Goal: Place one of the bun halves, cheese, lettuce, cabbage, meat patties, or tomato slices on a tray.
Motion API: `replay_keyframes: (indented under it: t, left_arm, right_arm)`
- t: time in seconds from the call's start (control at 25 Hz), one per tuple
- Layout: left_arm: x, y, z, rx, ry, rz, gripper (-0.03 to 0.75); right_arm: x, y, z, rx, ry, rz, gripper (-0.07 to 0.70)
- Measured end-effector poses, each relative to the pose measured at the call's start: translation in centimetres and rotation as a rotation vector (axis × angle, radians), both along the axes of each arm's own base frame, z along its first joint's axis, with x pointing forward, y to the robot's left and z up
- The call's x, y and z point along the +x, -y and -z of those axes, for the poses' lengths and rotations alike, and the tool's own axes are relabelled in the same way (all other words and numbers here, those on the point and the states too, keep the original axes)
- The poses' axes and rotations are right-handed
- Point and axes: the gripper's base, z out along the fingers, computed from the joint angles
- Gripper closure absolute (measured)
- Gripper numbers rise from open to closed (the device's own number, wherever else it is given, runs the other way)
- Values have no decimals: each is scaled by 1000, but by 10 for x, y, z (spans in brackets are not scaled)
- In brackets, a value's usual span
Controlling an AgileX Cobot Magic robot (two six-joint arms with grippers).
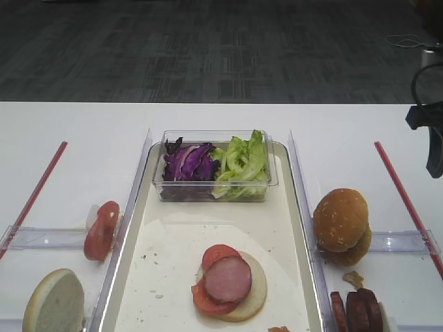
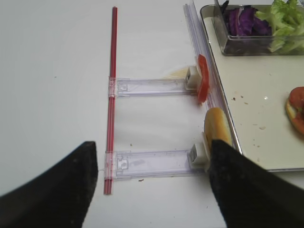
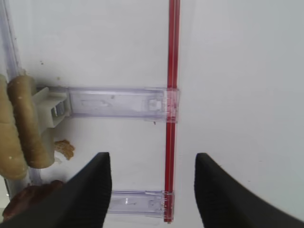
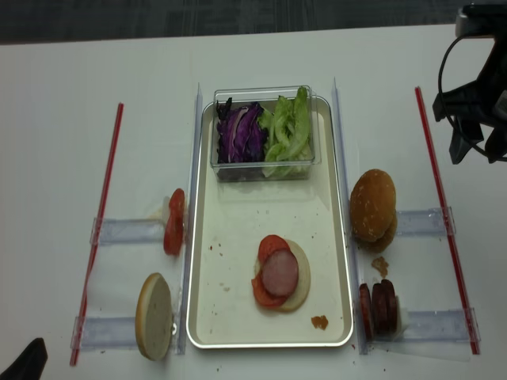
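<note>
The right gripper [image 3: 151,190] hangs released and empty over bare table; buns [image 3: 21,126] and patties [image 3: 28,202] lie to its left beside the tray [image 4: 238,336]. Descending squarely onto one patty (jaws wide) looks wisest.

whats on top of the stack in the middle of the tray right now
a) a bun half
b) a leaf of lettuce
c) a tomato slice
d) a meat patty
d: a pinkish meat patty lies uppermost in the stack on the tray, over red tomato slices and a pale bun half.
</note>
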Motion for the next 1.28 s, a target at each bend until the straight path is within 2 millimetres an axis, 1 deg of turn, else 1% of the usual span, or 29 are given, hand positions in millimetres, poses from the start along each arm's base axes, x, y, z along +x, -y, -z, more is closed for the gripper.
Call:
replay_keyframes:
  t: [0.32,0.44,0.48,0.64,0.76,0.88,1.04,1.28]
  left_arm:
    - [0,0,0,0,0,0,248]
    - [0,0,0,0,0,0,248]
    - [0,0,0,0,0,0,248]
    - [0,0,0,0,0,0,248]
    - [0,0,0,0,0,0,248]
    - [0,0,0,0,0,0,248]
    - [0,0,0,0,0,0,248]
    - [0,0,0,0,0,0,249]
  right_arm:
    - [-1,-1,1,11,-3,3,226]
    - [-8,-1,11,14,-44,4,226]
    - [-13,-2,16,15,-66,4,226]
    - [-36,-2,26,17,-119,5,227]
    - [-58,-4,33,22,-155,7,227]
    - [-76,-4,37,21,-138,12,227]
    - [-94,-5,39,20,-90,20,227]
    - [-119,-6,36,18,-36,22,227]
